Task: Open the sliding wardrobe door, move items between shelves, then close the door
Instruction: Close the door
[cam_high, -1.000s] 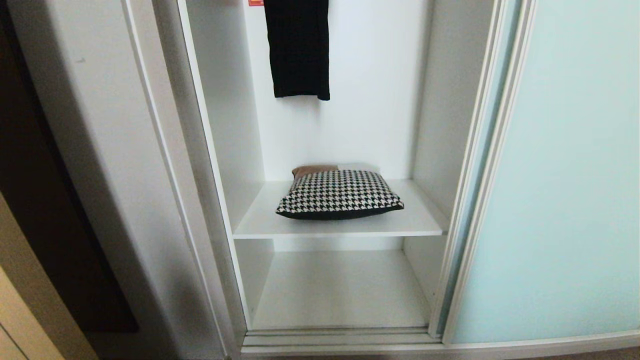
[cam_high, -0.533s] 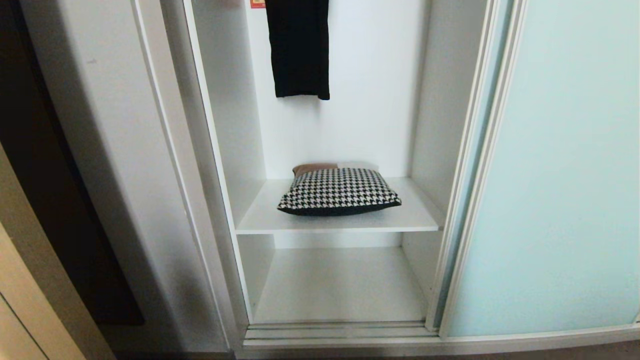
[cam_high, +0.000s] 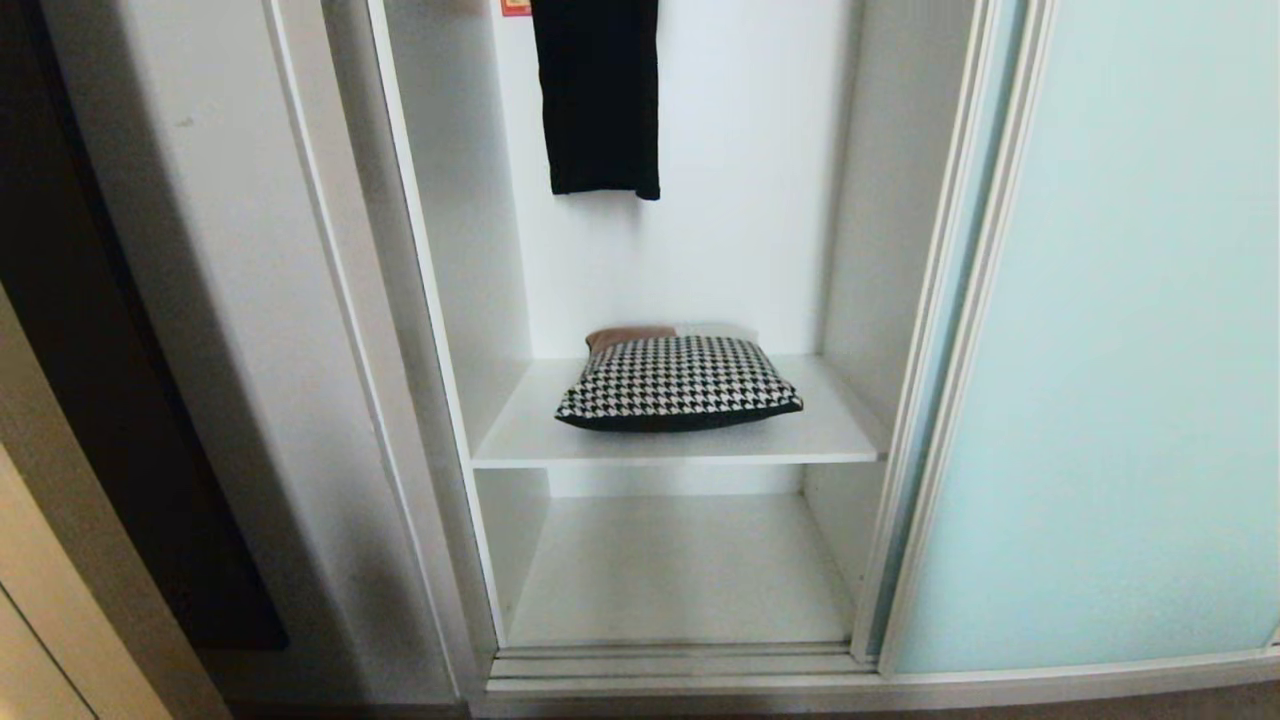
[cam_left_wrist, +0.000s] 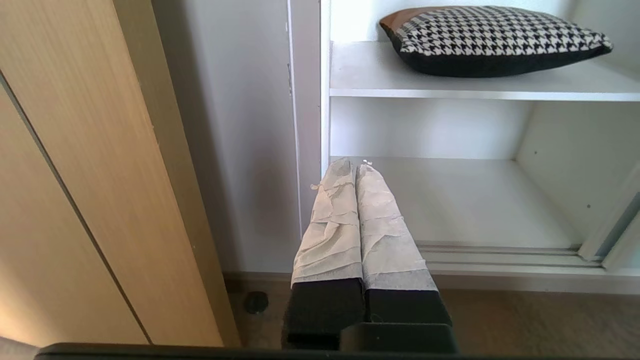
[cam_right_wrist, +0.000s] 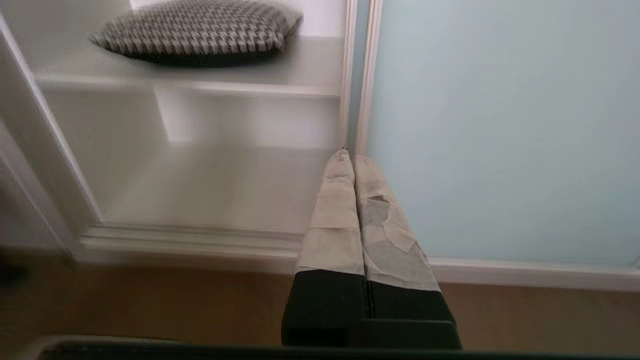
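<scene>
Left gripper (cam_left_wrist: 356, 167): jaws clenched, empty, houndstooth bundle (cam_left_wrist: 492, 37) on upper shelf (cam_left_wrist: 470, 85) above them | Right gripper (cam_right_wrist: 348, 156): jaws clenched, empty, tips near sliding wardrobe door (cam_right_wrist: 500, 130) frame

Houndstooth cushion (cam_high: 678, 383) fills upper shelf (cam_high: 520, 440); lower shelf (cam_high: 680, 570) bare.

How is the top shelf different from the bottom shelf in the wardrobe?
The top shelf has a checked cushion lying on it; the bottom shelf has nothing on it. The top shelf looks bright, while the bottom shelf sits in its shadow and looks greyer. Both are flat white boards spanning the same open compartment.
</scene>
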